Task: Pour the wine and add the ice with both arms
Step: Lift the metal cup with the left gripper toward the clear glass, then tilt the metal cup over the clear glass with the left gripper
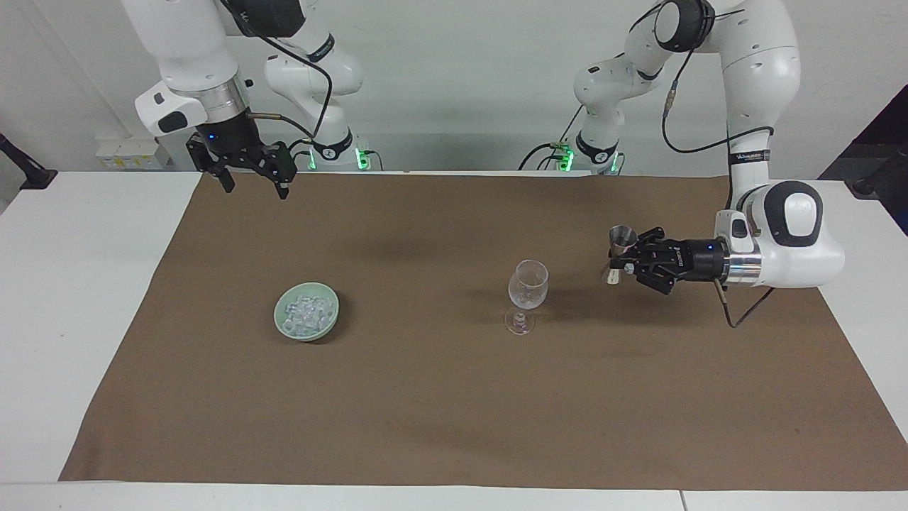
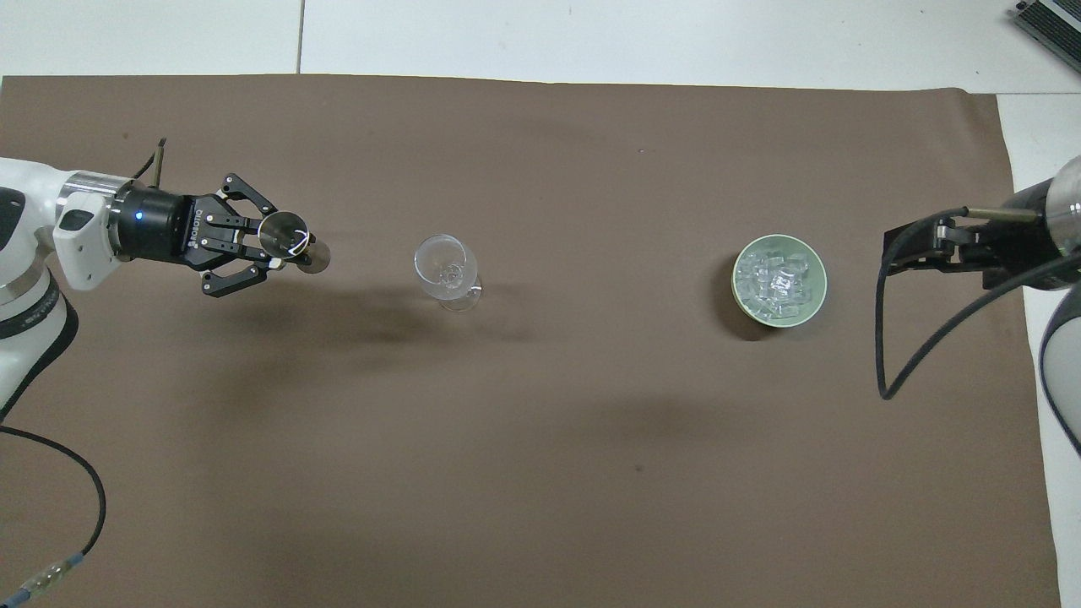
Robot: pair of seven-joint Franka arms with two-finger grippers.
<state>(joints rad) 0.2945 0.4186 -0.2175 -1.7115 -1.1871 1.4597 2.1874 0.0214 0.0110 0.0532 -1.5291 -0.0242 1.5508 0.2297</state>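
My left gripper, clamped on a metal jigger, hangs beside the wine glass; my right gripper waits, fingers apart. Ice fills the green bowl toward my right arm's end. Tilting short of the rim could spill wine on the brown mat.

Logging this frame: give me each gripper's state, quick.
Left gripper: shut on the metal measuring cup, in the air beside the wine glass.
Right gripper: open, empty, waiting.
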